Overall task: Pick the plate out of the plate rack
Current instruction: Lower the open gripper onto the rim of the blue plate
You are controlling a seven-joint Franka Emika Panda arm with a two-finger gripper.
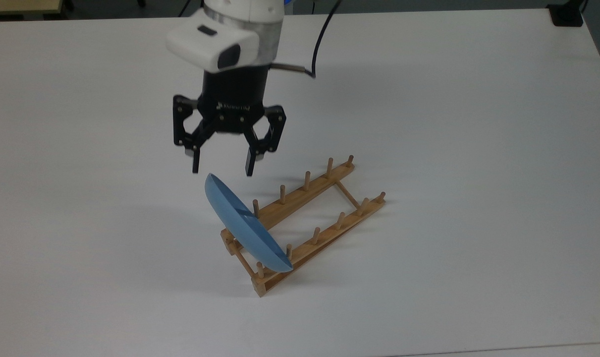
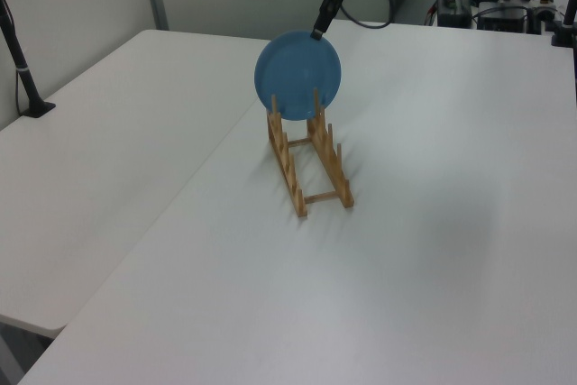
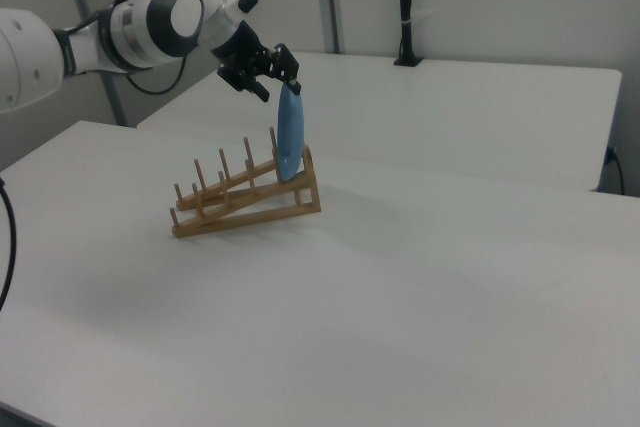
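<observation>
We had the gripper (image 1: pixel 223 173) w/ jaws spread, just above the plate (image 1: pixel 244 225), upright at the plate rack's (image 1: pixel 309 220) end slot. Best approach: straddle top rim squarely, pinch, lift straight.

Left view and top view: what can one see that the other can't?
The left view shows the plate as a full round face, standing upright. The top view shows it as a thin sliver and shows the gripper with fingers spread apart above the rim. Both show the plate sitting at one end of the plate rack, untouched.
</observation>
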